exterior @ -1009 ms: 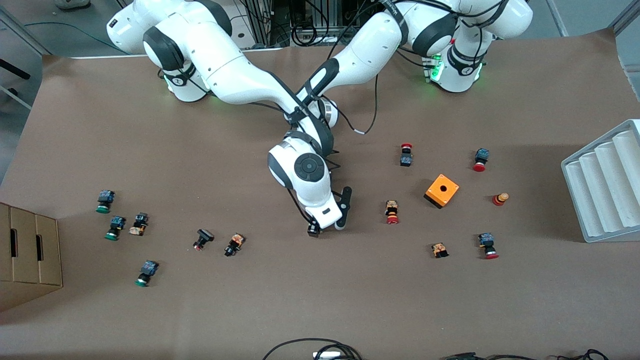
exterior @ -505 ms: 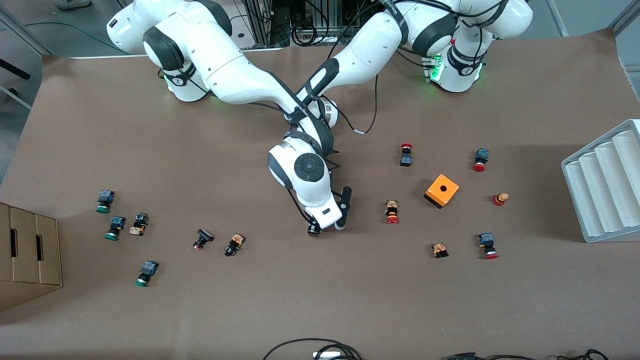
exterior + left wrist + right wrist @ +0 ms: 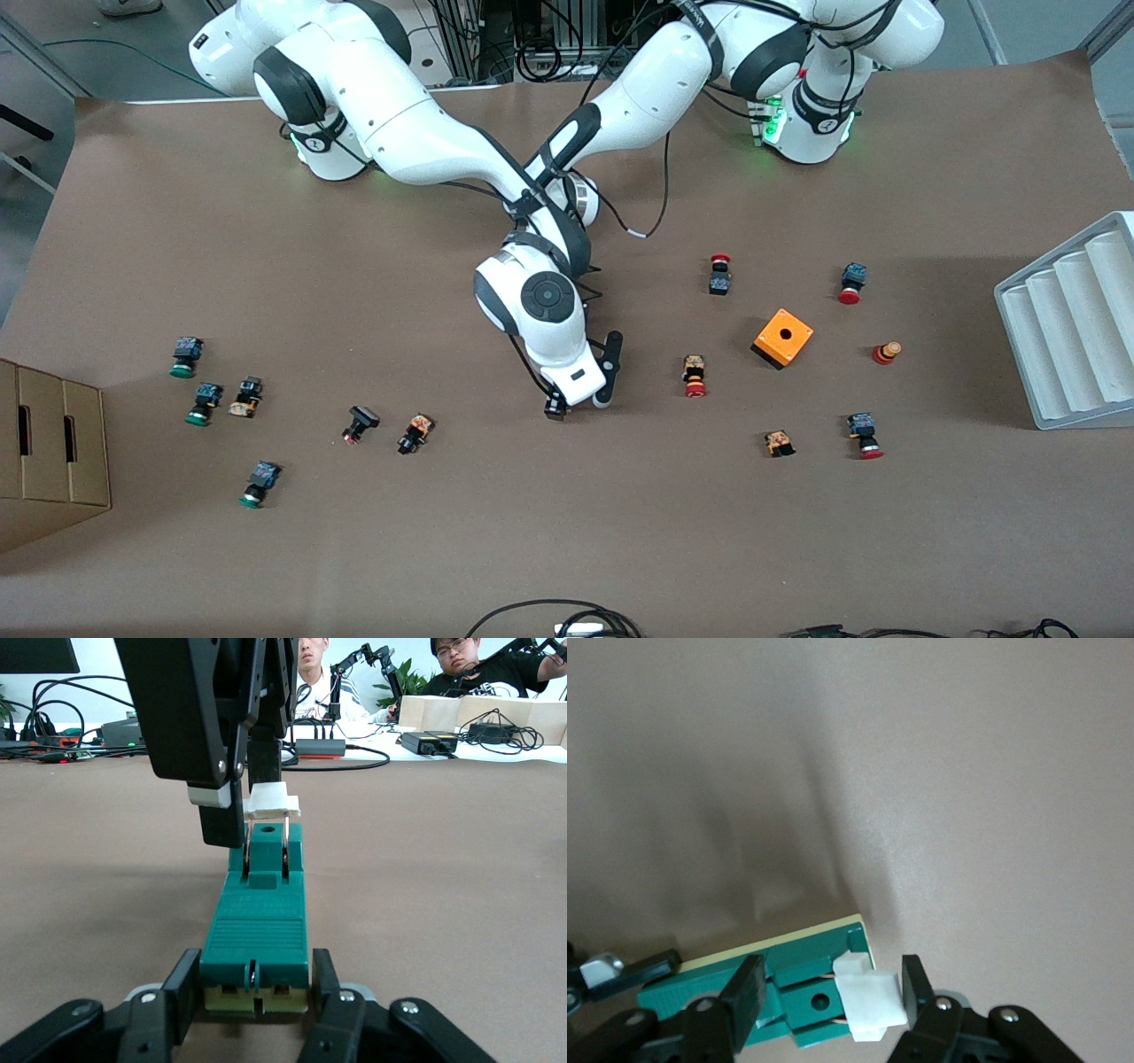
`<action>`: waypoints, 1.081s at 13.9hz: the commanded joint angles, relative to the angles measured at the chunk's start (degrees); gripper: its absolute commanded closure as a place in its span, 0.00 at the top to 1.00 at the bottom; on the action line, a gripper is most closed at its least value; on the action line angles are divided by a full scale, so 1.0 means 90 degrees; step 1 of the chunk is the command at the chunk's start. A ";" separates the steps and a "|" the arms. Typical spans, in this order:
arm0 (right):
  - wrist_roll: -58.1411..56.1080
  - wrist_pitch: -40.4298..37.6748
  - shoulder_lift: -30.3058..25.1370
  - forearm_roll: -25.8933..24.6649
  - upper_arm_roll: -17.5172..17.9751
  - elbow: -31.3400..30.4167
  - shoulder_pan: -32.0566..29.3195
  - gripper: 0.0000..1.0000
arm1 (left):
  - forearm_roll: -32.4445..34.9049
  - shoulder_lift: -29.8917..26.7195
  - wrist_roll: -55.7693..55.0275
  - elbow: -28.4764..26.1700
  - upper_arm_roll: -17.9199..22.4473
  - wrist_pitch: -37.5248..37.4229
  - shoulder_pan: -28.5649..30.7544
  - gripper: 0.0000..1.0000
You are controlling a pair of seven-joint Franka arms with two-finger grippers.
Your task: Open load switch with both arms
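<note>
The green load switch (image 3: 254,930) lies flat on the brown table at its middle; in the front view the right arm's hand covers it. My left gripper (image 3: 254,997) is shut on one end of the switch, a finger against each long side. My right gripper (image 3: 831,983) has come down on the other end (image 3: 806,970), where the white sliding piece (image 3: 868,997) sticks out of the green body on two copper pins. One right finger rests against the white piece's outer face and the other against the green body. In the front view the right gripper (image 3: 580,399) points down at the table.
An orange box with a hole (image 3: 783,338) and red-capped push buttons (image 3: 695,376) lie toward the left arm's end. Green-capped push buttons (image 3: 186,356) and a cardboard box (image 3: 49,452) are toward the right arm's end. A white ridged tray (image 3: 1072,328) stands at the table's edge.
</note>
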 commanded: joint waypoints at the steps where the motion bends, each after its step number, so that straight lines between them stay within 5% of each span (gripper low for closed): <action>1: -0.0022 -0.0080 -0.0078 -0.0034 -0.0003 -0.0135 0.0049 0.70 | 0.0043 0.0209 -0.0095 0.0160 0.0009 0.0168 0.0009 0.58; 15: -0.0042 -0.0119 -0.0254 -0.0034 0.0017 -0.0321 0.0000 0.69 | 0.0043 0.0209 -0.0095 0.0160 0.0009 0.0168 0.0009 0.58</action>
